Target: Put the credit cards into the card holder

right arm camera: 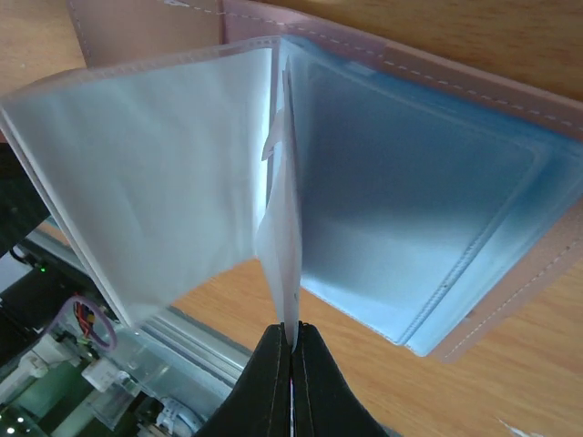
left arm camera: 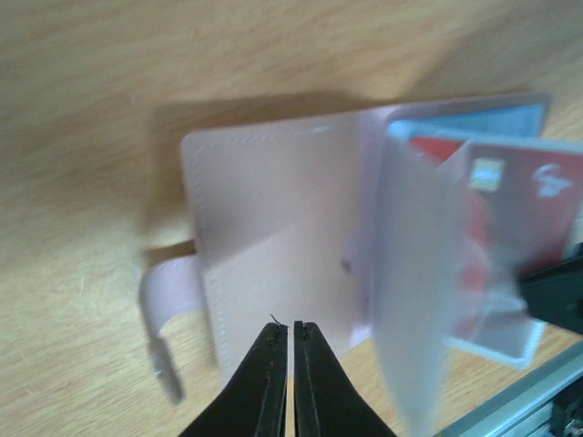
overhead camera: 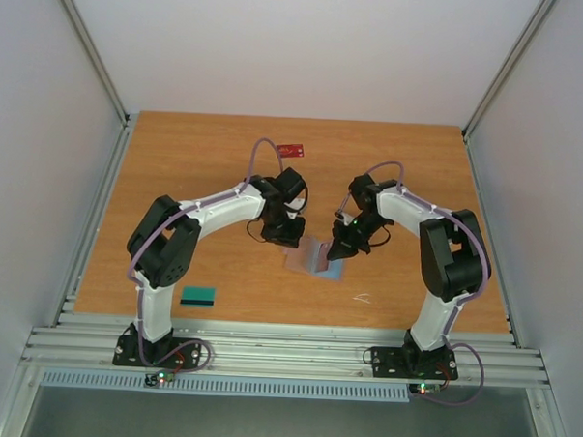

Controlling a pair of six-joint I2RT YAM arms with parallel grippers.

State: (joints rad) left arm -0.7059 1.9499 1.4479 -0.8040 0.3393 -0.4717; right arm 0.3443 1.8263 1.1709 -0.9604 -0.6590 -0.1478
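Note:
The card holder [overhead camera: 314,261] lies open mid-table, pink cover down, with clear pocket leaves and a light blue inner face [right arm camera: 410,209]. My left gripper [overhead camera: 288,243] is shut, and its tips [left arm camera: 291,326] are above the pink cover [left arm camera: 273,228] near its edge. My right gripper [overhead camera: 334,254] is shut on one clear leaf, which stands up edge-on between its fingers [right arm camera: 292,326]. One red card [left arm camera: 524,182] sits behind the clear leaves. Another red card [overhead camera: 292,149] lies at the back. The teal-green card [overhead camera: 199,295] lies near the left arm's base.
A tiny white scrap [overhead camera: 363,298] lies on the wood in front of the holder. The metal rail [overhead camera: 286,354] runs along the near edge. Grey walls close in the left and right sides.

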